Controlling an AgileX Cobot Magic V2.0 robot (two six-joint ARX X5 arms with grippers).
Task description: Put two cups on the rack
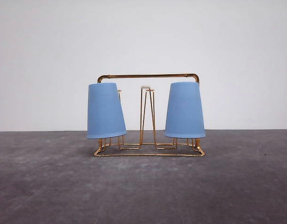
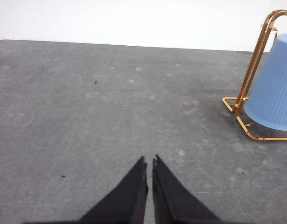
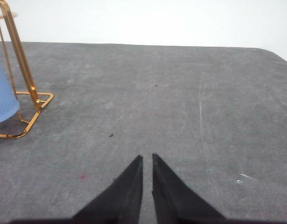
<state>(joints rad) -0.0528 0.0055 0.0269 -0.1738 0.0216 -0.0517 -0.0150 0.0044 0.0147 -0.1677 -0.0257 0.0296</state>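
Nearest the cameras, both grippers hold nothing: the left gripper [image 2: 149, 161] and right gripper [image 3: 146, 157] each have black fingers drawn nearly together above the grey table [image 1: 143, 191], well apart from the rack [image 1: 148, 76]. On the rack, the left cup [image 1: 105, 111] and right cup [image 1: 184, 110] sit upside down over prongs at either end, long axes near vertical, mouths downward, each leaning slightly, flanking the bare middle prong [image 1: 146, 116].
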